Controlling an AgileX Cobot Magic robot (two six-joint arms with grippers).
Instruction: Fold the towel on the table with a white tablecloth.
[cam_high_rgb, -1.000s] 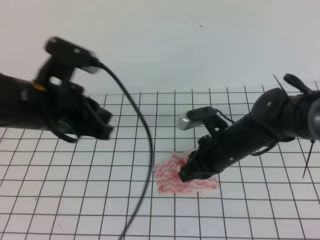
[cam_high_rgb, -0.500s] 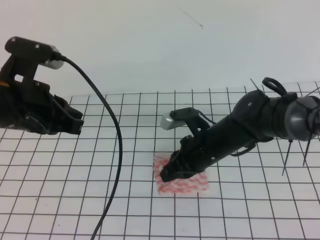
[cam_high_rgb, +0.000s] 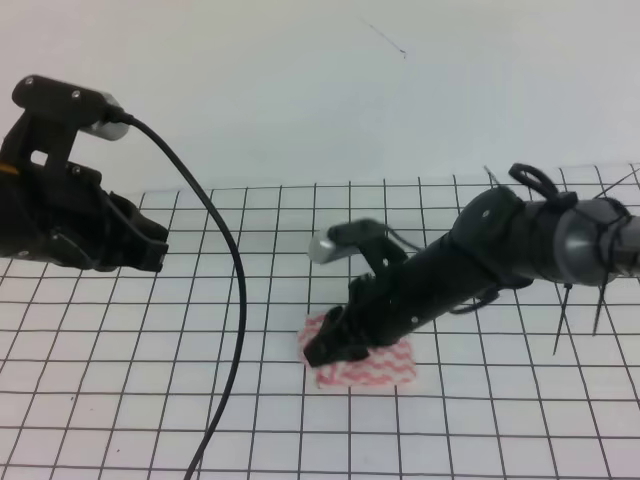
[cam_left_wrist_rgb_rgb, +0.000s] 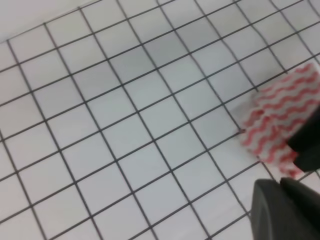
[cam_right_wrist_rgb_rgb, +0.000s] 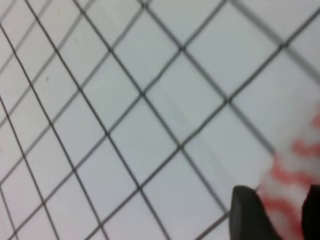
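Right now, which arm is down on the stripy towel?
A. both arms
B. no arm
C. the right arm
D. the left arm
C: the right gripper sits on the towel with cloth between its fingers, while the left gripper is off to the side, above the tablecloth.

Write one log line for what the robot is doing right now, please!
right gripper: fingers apart on towel, at its left edge | left gripper: away, off towel | towel: on tablecloth
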